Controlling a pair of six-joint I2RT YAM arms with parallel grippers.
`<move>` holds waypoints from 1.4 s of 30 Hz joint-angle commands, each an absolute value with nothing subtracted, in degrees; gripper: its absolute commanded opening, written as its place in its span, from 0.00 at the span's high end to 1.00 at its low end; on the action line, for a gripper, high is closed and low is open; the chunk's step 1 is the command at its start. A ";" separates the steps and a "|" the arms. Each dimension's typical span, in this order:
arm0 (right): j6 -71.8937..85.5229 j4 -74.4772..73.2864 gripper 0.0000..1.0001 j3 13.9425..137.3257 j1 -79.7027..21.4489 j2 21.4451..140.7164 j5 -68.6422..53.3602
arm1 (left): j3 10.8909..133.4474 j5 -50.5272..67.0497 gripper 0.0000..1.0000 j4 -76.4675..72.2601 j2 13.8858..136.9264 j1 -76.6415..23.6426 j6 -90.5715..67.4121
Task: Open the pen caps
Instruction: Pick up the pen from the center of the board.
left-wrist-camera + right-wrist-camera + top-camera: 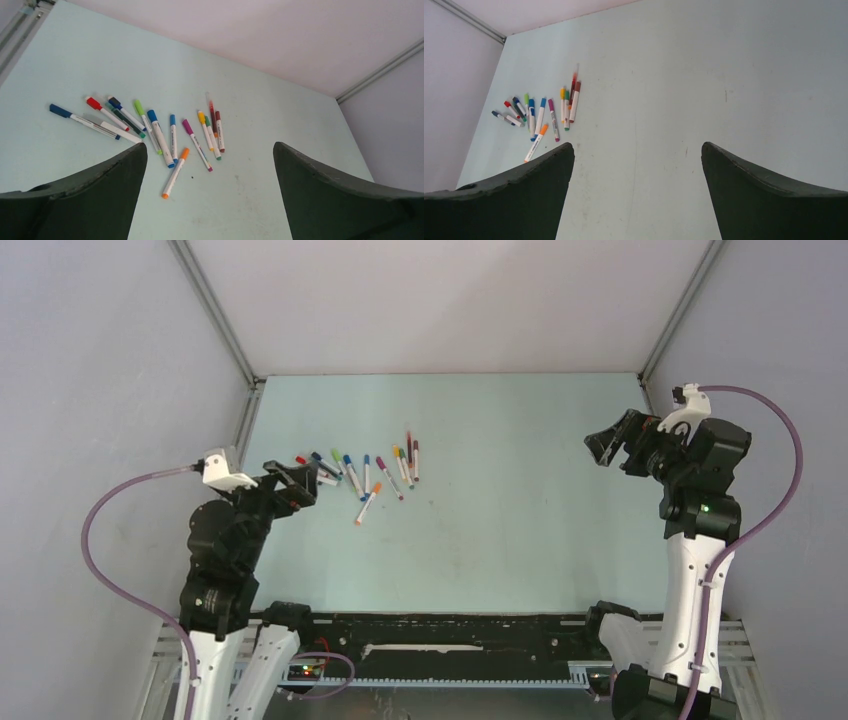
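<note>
Several white-barrelled pens lie in a loose fan on the pale green table, left of centre. The pen caps sit on their barrels: a red cap, a blue cap, a purple cap, a yellow cap and an orange cap. My left gripper hovers open just left of the pens, holding nothing, and they lie ahead of its fingers. My right gripper hangs open and empty over the table's right side, far from the pens.
Grey walls close in the table on the left, back and right, with aluminium rails in the corners. A black rail runs along the near edge between the arm bases. A purple cable loops from each wrist.
</note>
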State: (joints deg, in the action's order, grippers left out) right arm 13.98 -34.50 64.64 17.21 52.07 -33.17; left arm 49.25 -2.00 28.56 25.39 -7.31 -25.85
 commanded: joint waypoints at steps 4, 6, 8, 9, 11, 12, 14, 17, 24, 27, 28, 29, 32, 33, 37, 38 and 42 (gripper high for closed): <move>14.03 -32.74 0.00 65.21 17.31 52.61 -34.30 | 47.54 2.22 0.02 25.80 27.58 -6.82 -28.83; 13.89 -32.59 0.00 64.94 17.31 52.81 -34.74 | 46.85 3.06 0.02 24.74 27.77 -6.77 -29.59; 13.42 -32.10 0.00 64.30 17.31 52.74 -35.47 | 46.18 3.71 0.02 24.02 27.98 -6.77 -30.03; 13.00 -31.86 0.00 63.99 17.31 52.65 -35.89 | 46.04 3.95 0.02 23.83 28.14 -6.77 -30.24; 12.04 -31.30 0.00 63.26 17.27 52.41 -36.96 | 45.75 4.40 0.02 23.44 28.59 -6.78 -30.46; 10.99 -30.94 0.00 62.93 17.12 52.27 -37.51 | 45.64 4.66 0.02 23.29 28.89 -6.81 -30.53; 6.60 -30.76 0.00 61.59 16.15 52.08 -39.19 | 45.34 5.39 0.02 22.81 29.64 -6.77 -30.79; -6.17 -31.58 0.00 58.57 10.10 51.82 -40.50 | 44.91 6.44 0.02 21.76 32.99 -6.77 -32.72; -21.11 -35.35 0.00 54.16 5.54 52.38 -45.88 | 52.33 -4.58 0.02 29.09 52.00 -14.29 -28.59; -19.39 -32.83 0.00 51.90 8.30 52.10 -53.63 | 55.75 -10.41 0.02 29.66 60.58 -17.75 -28.29; -18.25 -31.88 0.00 50.88 9.17 51.89 -56.03 | 56.21 -11.29 0.00 28.95 62.99 -18.35 -28.71; -17.24 -30.47 0.00 49.56 9.89 51.49 -57.60 | 56.52 -12.57 0.03 28.36 64.98 -18.99 -28.85; -17.62 -29.22 0.00 47.13 10.71 50.28 -58.33 | 58.13 -15.87 0.09 28.94 71.20 -21.49 -26.70; -17.92 -29.36 0.00 46.85 10.72 50.13 -58.06 | 59.14 -16.74 0.10 30.40 73.58 -22.34 -25.30; -18.31 -29.00 0.00 46.67 9.69 50.68 -56.24 | 63.79 -19.73 0.17 36.55 81.72 -25.43 -21.23; -18.48 -28.98 0.00 46.67 9.13 50.79 -55.43 | 64.18 -19.46 0.19 36.75 82.98 -25.81 -20.62; -20.69 -29.90 0.00 46.67 7.39 51.04 -55.34 | 64.19 -16.94 0.25 35.79 86.65 -26.02 -19.16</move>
State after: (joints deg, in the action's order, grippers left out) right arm -17.80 -31.40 46.24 8.86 51.24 -55.09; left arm 60.97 -15.94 34.02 84.51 -25.61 -22.85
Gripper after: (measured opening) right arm 0.997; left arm 0.765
